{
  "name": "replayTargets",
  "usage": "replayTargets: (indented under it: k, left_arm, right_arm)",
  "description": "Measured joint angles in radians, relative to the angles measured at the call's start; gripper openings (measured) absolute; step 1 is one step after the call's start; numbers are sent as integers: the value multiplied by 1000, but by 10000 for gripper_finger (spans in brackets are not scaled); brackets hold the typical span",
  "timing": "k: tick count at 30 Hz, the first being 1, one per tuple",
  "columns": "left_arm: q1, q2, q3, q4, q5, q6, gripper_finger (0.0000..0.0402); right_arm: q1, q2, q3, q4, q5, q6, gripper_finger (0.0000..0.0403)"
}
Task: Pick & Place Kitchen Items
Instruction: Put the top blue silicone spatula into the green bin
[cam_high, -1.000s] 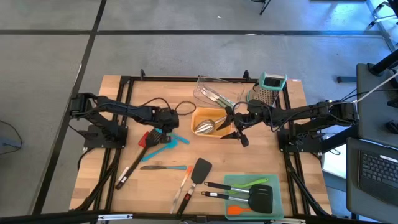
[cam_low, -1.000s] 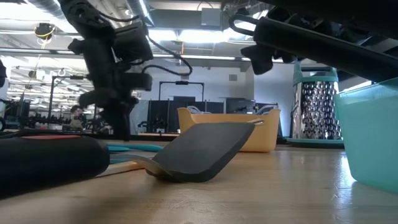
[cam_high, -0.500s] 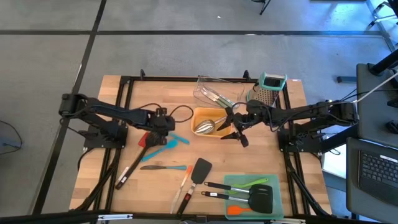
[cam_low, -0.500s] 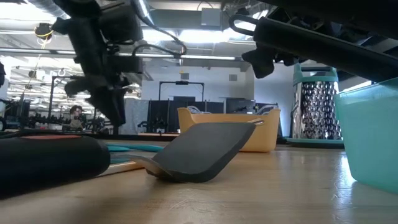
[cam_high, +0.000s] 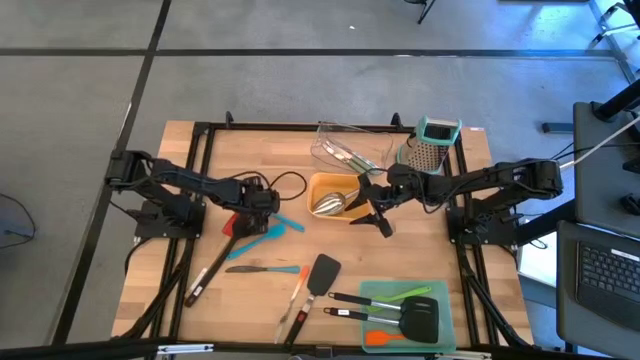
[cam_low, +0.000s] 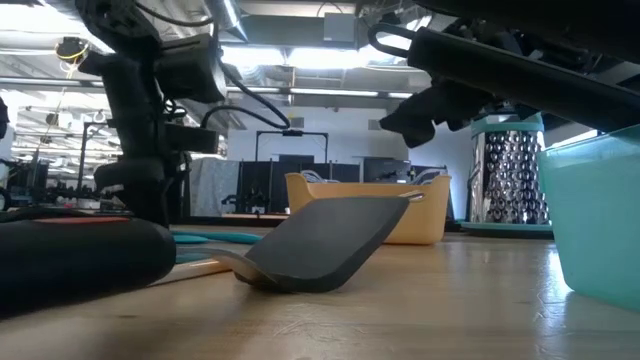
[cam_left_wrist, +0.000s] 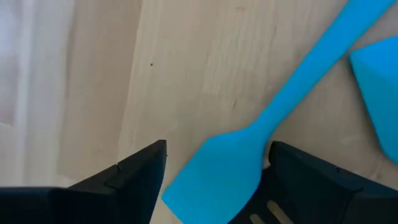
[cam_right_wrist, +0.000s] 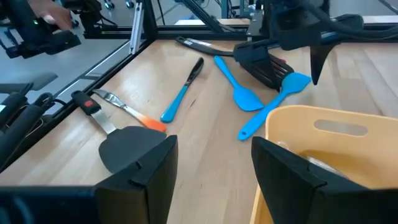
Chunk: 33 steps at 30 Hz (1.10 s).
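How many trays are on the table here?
3: a clear tray at the far edge beside the grater, an orange tray mid-table, a teal-green tray at the near right. None appears hidden.

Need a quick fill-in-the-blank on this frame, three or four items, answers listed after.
1. The left gripper is open, its fingers either side of a ____ spatula.
2. The steel scoop lies in the ____ tray.
3. The box grater stands at the table's far ____ corner in the high view.
4. The right gripper hangs open beside the orange tray's ____ side in the high view.

Answers: blue; orange; right; right
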Motion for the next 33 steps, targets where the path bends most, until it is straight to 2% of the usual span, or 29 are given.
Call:
replayTargets:
  k: [4,12,19,25,33]
  left_arm:
    - [19,1,-9,11,49,-11,272]
    - [51,2,-11,27,147,15,169]
    - [83,2,-11,33,201,21,106]
    - [102,2,-8,39,245,-1,80]
    - [154,8,20,24,370,-7,64]
  right_arm:
    - [5,0,0,11,0,1,206]
    - [37,0,0,93,-8,35,206]
    - [44,0,15,111,-11,83,206]
    - [46,0,68,14,-11,82,207]
    - [84,50,176,-114,-1,28,207]
